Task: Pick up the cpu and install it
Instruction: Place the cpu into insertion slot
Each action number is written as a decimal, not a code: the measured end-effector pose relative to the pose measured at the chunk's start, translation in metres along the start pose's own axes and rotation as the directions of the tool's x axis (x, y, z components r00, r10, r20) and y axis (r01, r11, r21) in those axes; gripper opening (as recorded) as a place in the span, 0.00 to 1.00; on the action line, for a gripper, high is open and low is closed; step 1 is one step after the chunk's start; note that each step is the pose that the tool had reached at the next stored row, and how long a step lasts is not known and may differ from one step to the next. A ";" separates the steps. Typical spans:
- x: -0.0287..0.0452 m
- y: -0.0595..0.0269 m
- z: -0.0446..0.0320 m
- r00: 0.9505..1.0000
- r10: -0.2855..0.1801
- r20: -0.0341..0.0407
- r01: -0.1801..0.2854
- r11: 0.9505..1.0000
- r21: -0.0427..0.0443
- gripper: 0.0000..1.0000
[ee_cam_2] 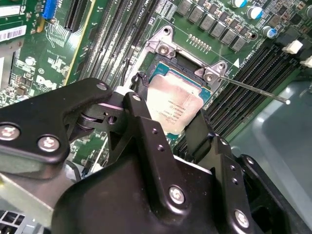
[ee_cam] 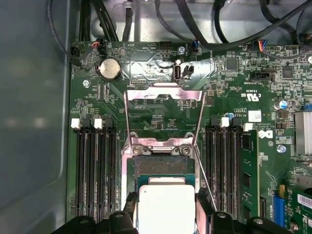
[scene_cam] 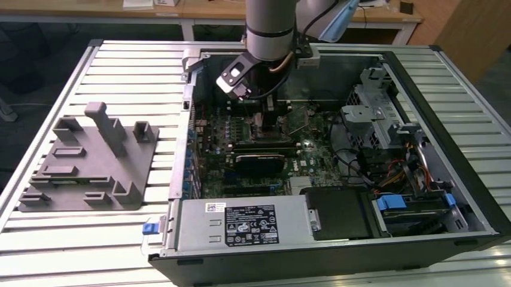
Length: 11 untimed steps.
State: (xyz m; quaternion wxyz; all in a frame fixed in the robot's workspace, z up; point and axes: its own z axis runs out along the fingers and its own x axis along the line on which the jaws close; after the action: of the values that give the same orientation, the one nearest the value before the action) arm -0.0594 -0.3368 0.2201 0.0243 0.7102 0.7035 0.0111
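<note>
The cpu (ee_cam_2: 176, 106), a small square chip with a shiny silver top, sits between the two black fingers (ee_cam_2: 140, 100) of my gripper (ee_cam_2: 170, 113), which is shut on its opposite edges. In the first wrist view the cpu (ee_cam: 166, 204) hangs just over the open black socket (ee_cam: 161, 165), covering part of it, while a strip of the socket's contact field stays bare beside it. The metal load plate (ee_cam: 163, 105) is flipped up and the thin lever (ee_cam: 204, 178) stands free. In the exterior view the gripper (scene_cam: 257, 113) reaches down into the computer case over the motherboard (scene_cam: 264, 140).
Memory slots (ee_cam: 95, 170) flank the socket on both sides. Cables (ee_cam: 195, 29) run along the case wall beyond the board. The open computer case (scene_cam: 447, 78) holds a drive cage (scene_cam: 375, 113) and a power supply (scene_cam: 243, 221). A grey fixture (scene_cam: 88, 161) lies on the slatted table at the exterior view's left.
</note>
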 end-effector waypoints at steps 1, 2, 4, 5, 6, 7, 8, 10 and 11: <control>0.0000 -0.0001 0.0009 1.000 0.000 0.000 0.000 1.000 0.000 0.55; 0.0001 -0.0002 0.0018 1.000 0.000 0.000 0.000 1.000 0.000 0.55; 0.0002 -0.0002 0.0038 1.000 0.001 0.000 -0.001 1.000 0.000 0.55; 0.0002 -0.0003 0.0047 1.000 0.001 0.000 -0.001 1.000 0.000 0.55; 0.0004 -0.0004 0.0055 1.000 0.001 0.000 -0.001 1.000 0.000 0.55; 0.0005 -0.0004 0.0062 1.000 0.001 0.000 -0.001 1.000 0.000 0.55; 0.0007 -0.0004 0.0069 1.000 0.002 0.000 -0.002 1.000 0.000 0.55; 0.0009 -0.0003 0.0083 1.000 0.002 0.000 -0.002 1.000 0.000 0.55; 0.0010 -0.0002 0.0090 1.000 0.003 0.000 -0.003 1.000 0.000 0.55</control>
State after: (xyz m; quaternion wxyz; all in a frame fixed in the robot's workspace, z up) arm -0.0591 -0.3359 0.2111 0.0243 0.7112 0.7025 0.0111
